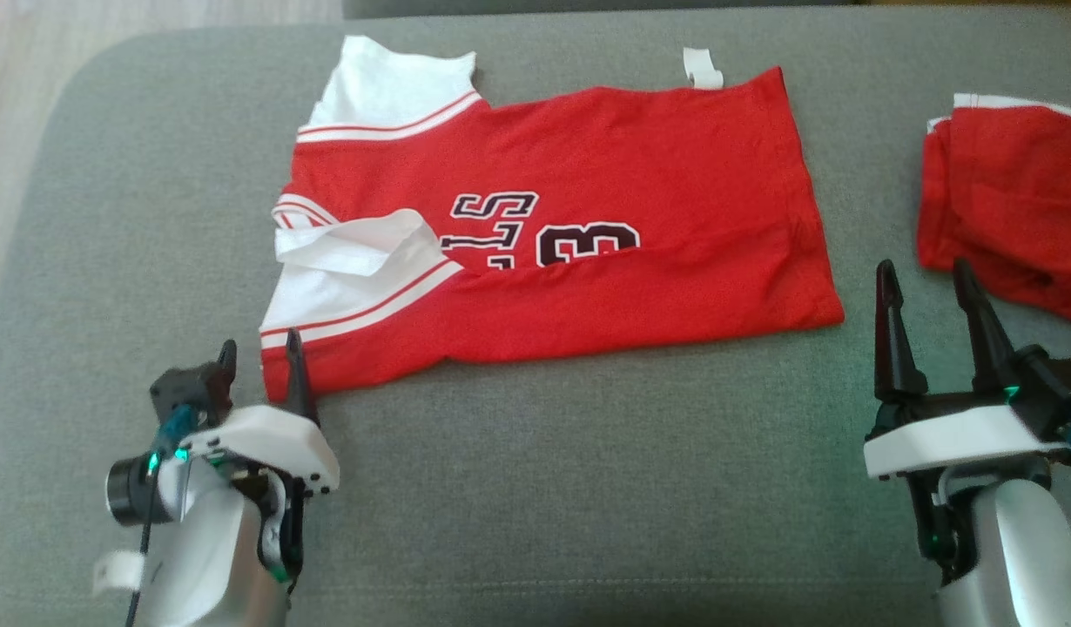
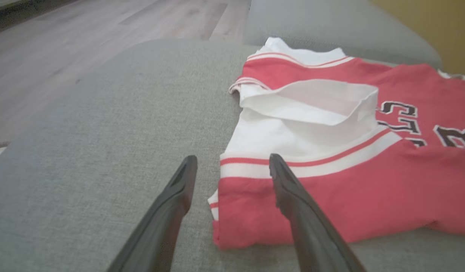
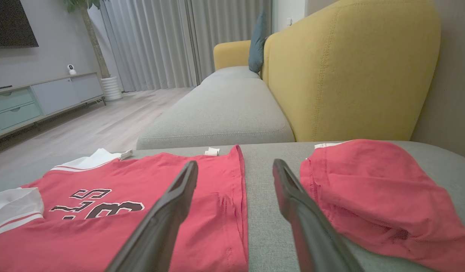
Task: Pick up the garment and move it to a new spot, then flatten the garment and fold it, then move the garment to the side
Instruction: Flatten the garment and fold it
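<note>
Red jersey (image 1: 640, 287) is being shown spread on grey cushion (image 1: 535, 488), while left gripper (image 1: 260, 341) and right gripper (image 1: 924, 265) are being held released, empty.

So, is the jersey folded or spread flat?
Partly folded: on the jersey the near edge lies over the lettering, and a white sleeve is turned inward.

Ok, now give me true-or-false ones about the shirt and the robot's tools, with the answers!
1. The red shirt lies on the grey cushion. True.
2. The left tool is gripping the shirt. False: it is open at the shirt's corner, gripping nothing.
3. Another red garment lies near the right tool. True.
4. The shirt's sleeves are blue. False: they are white with red stripes.
5. The right tool is shut. False: it is open.
</note>
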{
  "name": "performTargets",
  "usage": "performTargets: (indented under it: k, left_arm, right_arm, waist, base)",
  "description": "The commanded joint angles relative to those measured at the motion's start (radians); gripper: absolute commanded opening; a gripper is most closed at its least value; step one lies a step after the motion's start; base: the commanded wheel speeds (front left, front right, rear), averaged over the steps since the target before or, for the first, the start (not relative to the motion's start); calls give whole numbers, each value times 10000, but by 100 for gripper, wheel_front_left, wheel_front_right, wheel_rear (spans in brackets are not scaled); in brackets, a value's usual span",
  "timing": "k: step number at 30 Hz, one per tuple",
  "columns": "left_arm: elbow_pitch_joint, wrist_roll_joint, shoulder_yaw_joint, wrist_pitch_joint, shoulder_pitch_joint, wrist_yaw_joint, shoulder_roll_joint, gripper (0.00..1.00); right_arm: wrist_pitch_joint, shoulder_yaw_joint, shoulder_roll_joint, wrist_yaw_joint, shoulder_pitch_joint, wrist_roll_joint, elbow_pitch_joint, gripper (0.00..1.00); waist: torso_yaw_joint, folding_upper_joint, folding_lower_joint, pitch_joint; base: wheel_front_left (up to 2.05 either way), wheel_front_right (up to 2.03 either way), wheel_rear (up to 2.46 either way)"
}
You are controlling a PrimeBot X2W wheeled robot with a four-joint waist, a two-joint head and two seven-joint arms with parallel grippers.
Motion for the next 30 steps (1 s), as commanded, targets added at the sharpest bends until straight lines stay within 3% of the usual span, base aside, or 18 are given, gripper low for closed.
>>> performTargets:
  k: [1,4,11,14,15,16,17,24,30]
  left_arm:
    - [67,75,255,31,-521,36,265,100]
    - [924,163,68,311,-911,-109,372,100]
    - [2035,365,-163,483,-1447,3,501,100]
    - [2504,403,-370,685,-1612,-257,509,100]
    - [2645,390,-420,727,-1670,-374,512,85]
    - [2757,384,-462,725,-1728,-453,510,23]
    - [2826,380,-492,656,-1786,-498,504,0]
    - [2057,297,-518,-113,-1975,-547,343,0]
    - [-446,539,-787,-169,-1427,-646,152,0]
  right_arm:
    - [71,170,50,37,-338,-98,-427,100]
    - [152,118,55,37,-356,-127,-574,100]
    - [220,75,77,37,-357,-167,-763,100]
    - [240,57,90,37,-359,-183,-832,100]
    - [248,47,96,37,-366,-191,-845,100]
    - [260,42,101,37,-372,-200,-849,100]
    - [285,46,107,37,-375,-200,-836,100]
    - [1330,-144,154,37,-354,-237,-87,100]
    - [2523,-909,195,37,-812,458,1166,100]
  waist:
    - [-84,0,0,130]
    - [-140,0,0,267]
    - [-183,0,0,466]
    - [-167,0,0,545]
    - [-155,0,0,564]
    - [-137,0,0,575]
    - [-115,0,0,579]
    - [222,0,0,413]
    - [643,0,0,349]
  base:
    - [0,0,0]
    - [0,0,0]
    - [0,0,0]
    - [0,0,0]
    - [0,0,0]
    - [0,0,0]
    - [0,0,0]
    - [0,0,0]
    - [0,0,0]
